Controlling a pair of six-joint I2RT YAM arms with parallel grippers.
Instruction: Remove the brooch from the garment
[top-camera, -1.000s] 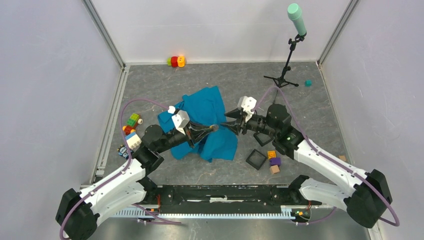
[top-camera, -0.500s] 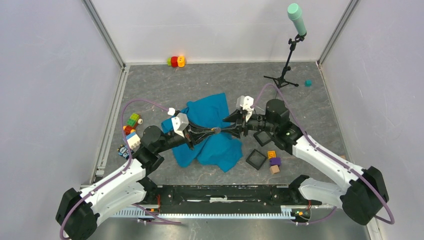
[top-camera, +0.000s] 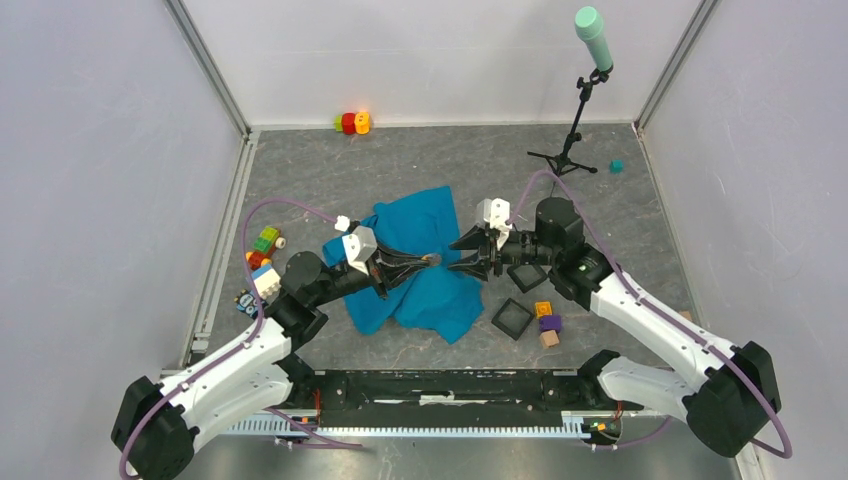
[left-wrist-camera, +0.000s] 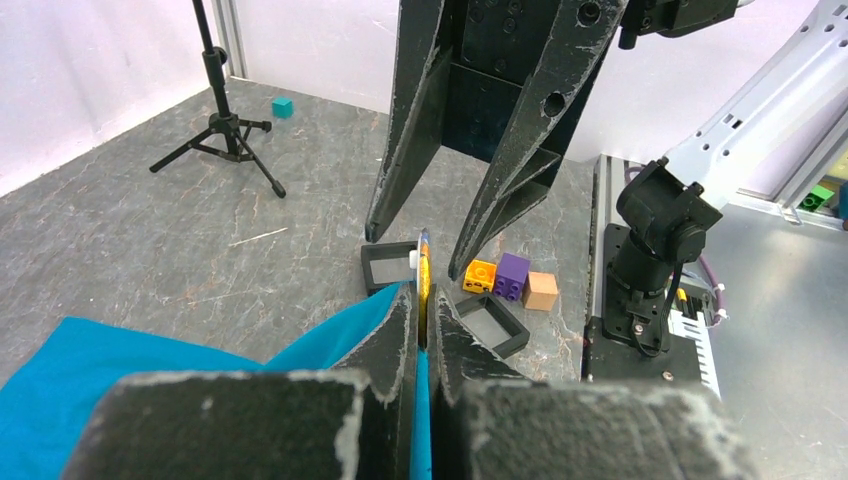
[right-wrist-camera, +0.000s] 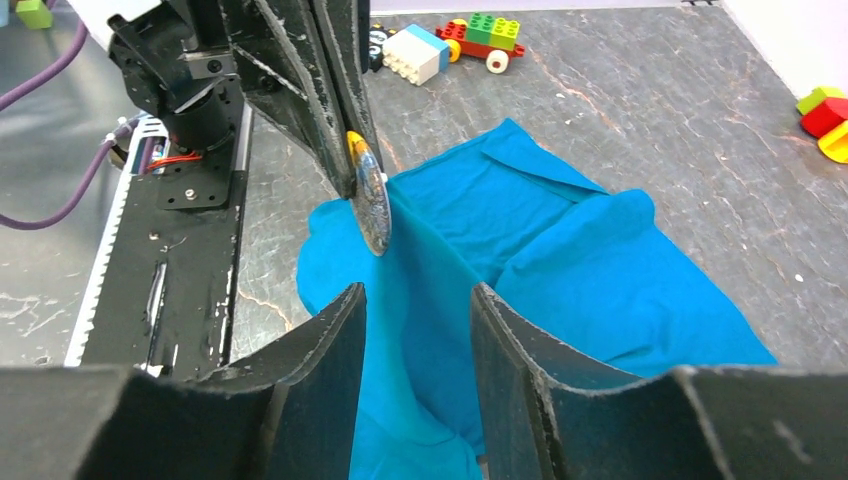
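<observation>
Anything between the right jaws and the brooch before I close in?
Nothing visible. The brooch pokes out of the left gripper, which is shut on it, and the right gripper faces it, jaws open, across bare air. The garment hangs below that line.

From above, the brooch (top-camera: 432, 259) is a small grey and orange oval at the left gripper's tips. The left wrist camera catches it only edge-on, with its face hidden. The left pincer (left-wrist-camera: 421, 308) covers one end of it. Whether it is fastened to the garment (top-camera: 415, 222) cannot be told. Both arms hide the middle of the cloth.
</observation>
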